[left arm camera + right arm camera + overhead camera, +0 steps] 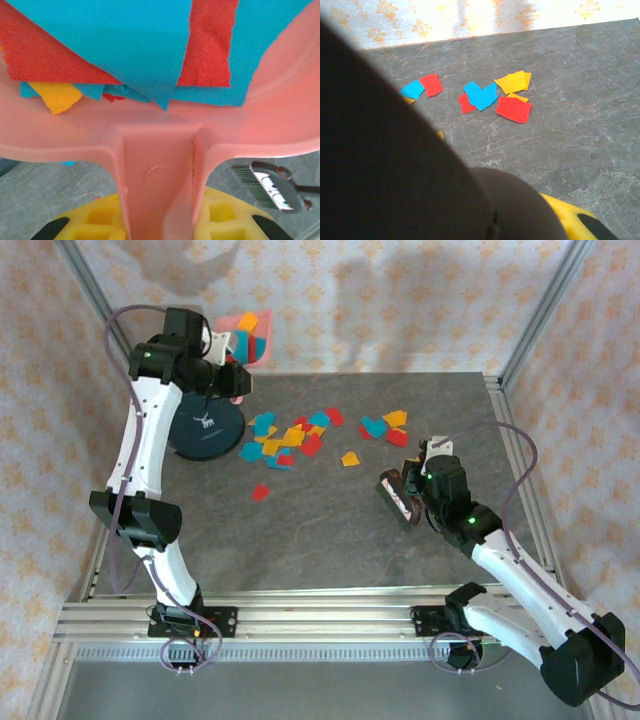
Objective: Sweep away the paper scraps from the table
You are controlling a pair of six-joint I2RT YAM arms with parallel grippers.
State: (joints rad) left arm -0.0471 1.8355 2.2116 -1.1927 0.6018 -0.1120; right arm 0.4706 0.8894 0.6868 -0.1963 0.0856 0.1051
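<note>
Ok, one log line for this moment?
paper scraps: many mid-table, some in dustpan | left claw: shut on dustpan handle, held up back-left | right claw: shut on brush

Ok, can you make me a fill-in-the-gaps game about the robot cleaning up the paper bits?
1. The left gripper holds a pink ____ with scraps in it.
2. The right gripper holds a small ____.
3. Many red, yellow and blue scraps lie on the grey ____.

Missing words: dustpan, brush, table.
</note>
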